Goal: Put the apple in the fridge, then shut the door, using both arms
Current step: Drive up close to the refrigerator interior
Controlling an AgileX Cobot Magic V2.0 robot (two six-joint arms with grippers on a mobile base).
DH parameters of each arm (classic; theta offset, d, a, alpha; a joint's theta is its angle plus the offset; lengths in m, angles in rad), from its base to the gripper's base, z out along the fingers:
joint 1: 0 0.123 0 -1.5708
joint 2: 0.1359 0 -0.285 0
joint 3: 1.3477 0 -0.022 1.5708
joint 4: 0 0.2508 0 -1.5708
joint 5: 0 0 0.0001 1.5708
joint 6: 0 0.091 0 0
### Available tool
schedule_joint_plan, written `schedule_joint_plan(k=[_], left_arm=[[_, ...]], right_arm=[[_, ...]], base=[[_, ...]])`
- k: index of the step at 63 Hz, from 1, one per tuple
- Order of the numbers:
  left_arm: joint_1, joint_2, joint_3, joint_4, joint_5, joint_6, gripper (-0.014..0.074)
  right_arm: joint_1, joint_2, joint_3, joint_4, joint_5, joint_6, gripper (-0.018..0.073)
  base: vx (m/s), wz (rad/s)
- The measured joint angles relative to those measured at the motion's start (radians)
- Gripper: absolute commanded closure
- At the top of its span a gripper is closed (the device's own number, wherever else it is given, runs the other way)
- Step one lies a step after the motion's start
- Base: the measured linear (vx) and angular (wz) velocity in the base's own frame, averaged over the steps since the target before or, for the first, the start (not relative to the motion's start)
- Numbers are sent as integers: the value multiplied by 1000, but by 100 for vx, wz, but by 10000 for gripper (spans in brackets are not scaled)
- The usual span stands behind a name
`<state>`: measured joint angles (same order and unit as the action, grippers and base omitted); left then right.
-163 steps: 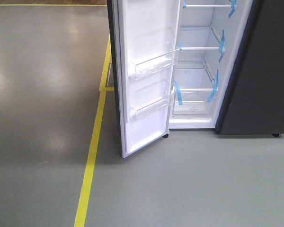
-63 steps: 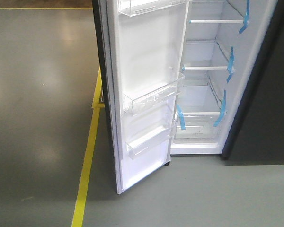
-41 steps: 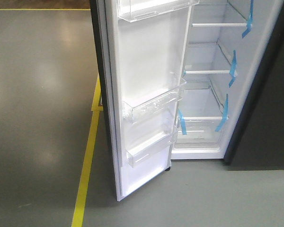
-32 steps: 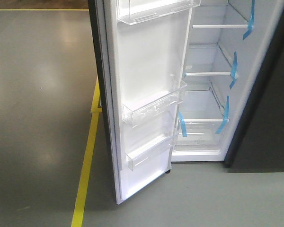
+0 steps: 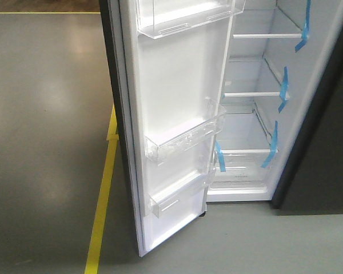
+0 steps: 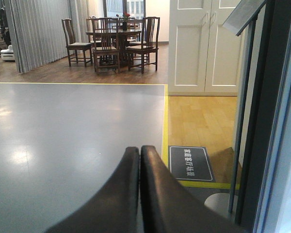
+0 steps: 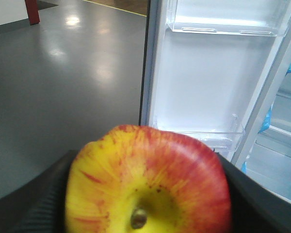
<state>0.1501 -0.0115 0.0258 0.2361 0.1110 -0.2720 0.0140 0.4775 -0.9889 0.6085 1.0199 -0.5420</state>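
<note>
Apple [image 7: 150, 179] is gripped firm in my right hand [image 7: 145, 213], out in front of the fridge [image 5: 246, 68]. It is aimed at the white inner face of the open door [image 5: 177, 85], not at the fridge's cavity just beside it. My left hand [image 6: 139, 153] is clenched on nothing, out on the side of the door away from the fridge's cavity. My worry: push straight ahead and the apple or hand clips the clear door bins [image 5: 183, 137], and that glossy skin could squirt free. I reckon I must veer toward the fridge's blue-taped shelves [image 5: 248, 94], which hold nothing I can see. A yellow floor line [image 5: 103, 194] and a dark mat [image 6: 190, 162] lie outside the door, neither in my way.
</note>
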Motion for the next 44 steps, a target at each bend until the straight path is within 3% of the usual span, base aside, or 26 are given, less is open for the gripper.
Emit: schedule_joint_plan(k=[44], left_arm=[[0, 0, 0, 0, 0, 0, 604]], right_arm=[[0, 0, 0, 0, 0, 0, 557]], base=[[9, -1]])
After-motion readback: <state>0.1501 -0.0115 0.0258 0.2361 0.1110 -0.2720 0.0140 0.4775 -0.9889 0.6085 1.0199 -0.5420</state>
